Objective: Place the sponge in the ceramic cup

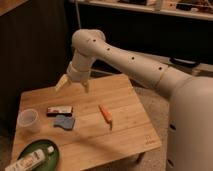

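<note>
The blue sponge (64, 122) lies flat on the wooden table (130, 125), left of centre, just below a dark box with a red label (59, 110). The pale ceramic cup (28, 120) stands upright near the table's left edge, a short way left of the sponge. My gripper (73, 84) hangs above the table's far left part, well above and behind the sponge. Its two yellowish fingers (62, 83) are spread apart and open, with nothing between them.
An orange carrot-like item (105, 113) lies at the table's middle. A round green plate (36, 155) with a white bottle (29, 160) on it sits at the front left corner. Dark shelving stands behind the table.
</note>
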`<act>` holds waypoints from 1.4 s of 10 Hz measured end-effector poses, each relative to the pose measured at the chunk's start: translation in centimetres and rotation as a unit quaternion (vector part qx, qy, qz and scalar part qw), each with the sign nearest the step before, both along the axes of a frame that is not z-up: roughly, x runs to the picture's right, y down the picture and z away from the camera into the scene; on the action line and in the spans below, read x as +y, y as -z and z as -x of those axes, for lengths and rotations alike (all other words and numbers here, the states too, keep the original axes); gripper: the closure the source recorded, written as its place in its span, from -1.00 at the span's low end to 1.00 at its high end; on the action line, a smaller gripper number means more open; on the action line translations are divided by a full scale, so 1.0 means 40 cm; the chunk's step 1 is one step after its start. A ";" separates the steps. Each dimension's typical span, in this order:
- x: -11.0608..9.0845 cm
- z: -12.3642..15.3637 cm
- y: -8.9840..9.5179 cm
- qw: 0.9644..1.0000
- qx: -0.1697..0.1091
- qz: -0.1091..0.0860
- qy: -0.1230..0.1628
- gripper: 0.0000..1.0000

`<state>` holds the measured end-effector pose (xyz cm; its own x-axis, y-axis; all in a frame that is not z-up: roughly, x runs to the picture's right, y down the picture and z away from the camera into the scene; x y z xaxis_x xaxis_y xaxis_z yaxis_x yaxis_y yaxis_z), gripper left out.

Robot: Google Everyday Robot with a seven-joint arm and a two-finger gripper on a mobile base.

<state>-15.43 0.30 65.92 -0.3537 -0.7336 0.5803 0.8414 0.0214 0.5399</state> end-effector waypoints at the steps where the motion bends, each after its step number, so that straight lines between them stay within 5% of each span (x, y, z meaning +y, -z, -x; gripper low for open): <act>1: 0.000 0.000 0.000 1.000 0.000 0.000 0.000 -0.60; 10: 0.000 0.001 0.002 1.000 -0.003 -0.003 0.000 -0.60; 12: 0.017 -0.001 0.005 0.997 -0.049 -0.065 0.016 -0.60; 14: 0.043 -0.006 0.003 0.982 -0.109 -0.141 0.064 -0.60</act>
<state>-15.20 2.01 65.81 -0.5472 -0.7953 0.2611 0.6916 -0.2538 0.6763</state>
